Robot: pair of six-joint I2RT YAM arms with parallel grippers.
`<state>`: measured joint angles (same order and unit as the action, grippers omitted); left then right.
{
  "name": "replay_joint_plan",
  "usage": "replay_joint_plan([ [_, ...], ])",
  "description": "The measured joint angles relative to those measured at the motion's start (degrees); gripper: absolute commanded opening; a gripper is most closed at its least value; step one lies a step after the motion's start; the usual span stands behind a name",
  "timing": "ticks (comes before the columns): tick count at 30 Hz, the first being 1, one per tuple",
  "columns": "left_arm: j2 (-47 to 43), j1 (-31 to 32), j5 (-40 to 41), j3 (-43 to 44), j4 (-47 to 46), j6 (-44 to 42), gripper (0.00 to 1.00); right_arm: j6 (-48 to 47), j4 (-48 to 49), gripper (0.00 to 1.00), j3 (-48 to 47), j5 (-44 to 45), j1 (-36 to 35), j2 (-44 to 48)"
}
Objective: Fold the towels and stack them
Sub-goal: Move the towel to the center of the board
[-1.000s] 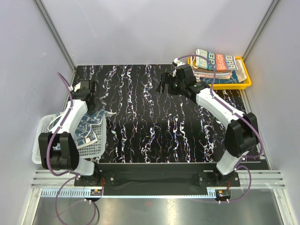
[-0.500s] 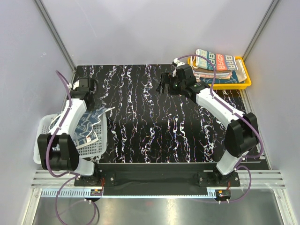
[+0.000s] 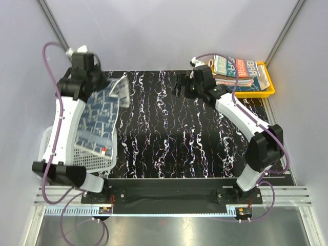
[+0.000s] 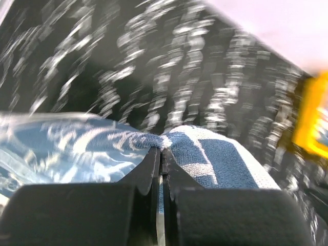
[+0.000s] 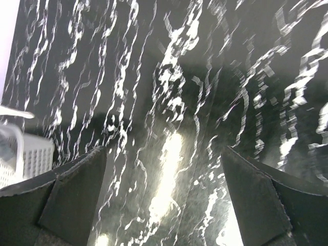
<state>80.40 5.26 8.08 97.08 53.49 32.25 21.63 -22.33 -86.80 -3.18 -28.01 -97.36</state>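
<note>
left end effector [image 4: 161, 149]: clamped on navy white-patterned cloth towel [image 3: 100, 115], hanging above white mesh basket [image 3: 97, 163] | right end effector [image 3: 181, 91]: apart, empty | risk: your thin edge pinch may slip; the low hem may snag the basket

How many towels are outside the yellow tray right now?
1: the navy patterned towel, hanging from the shut left gripper over the white basket. Others may lie hidden under it.

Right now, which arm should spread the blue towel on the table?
Left: the left end effector is shut on the navy towel, held up over the basket. The right end effector is open, empty, near the yellow tray.
</note>
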Motion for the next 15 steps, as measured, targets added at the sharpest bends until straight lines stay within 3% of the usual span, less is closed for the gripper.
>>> replay_joint_plan([
  [4,9.51,10.84,-0.24,19.76,3.56,-2.91,0.0,-0.96,-3.52,1.0,-4.87,6.16,0.13,0.28],
  [8,17.86,20.28,-1.51,31.76,7.08,-4.87,0.0,-1.51,-7.19,1.0,-9.51,11.37,1.7,2.27],
  [11,22.51,26.56,-1.86,33.14,7.93,-5.99,0.0,-1.49,-8.63,1.0,-9.79,13.07,7.89,6.29],
  [15,24.46,34.71,-2.29,22.67,5.35,-6.47,0.0,-1.51,-10.19,1.0,-9.01,16.02,15.52,12.04],
])
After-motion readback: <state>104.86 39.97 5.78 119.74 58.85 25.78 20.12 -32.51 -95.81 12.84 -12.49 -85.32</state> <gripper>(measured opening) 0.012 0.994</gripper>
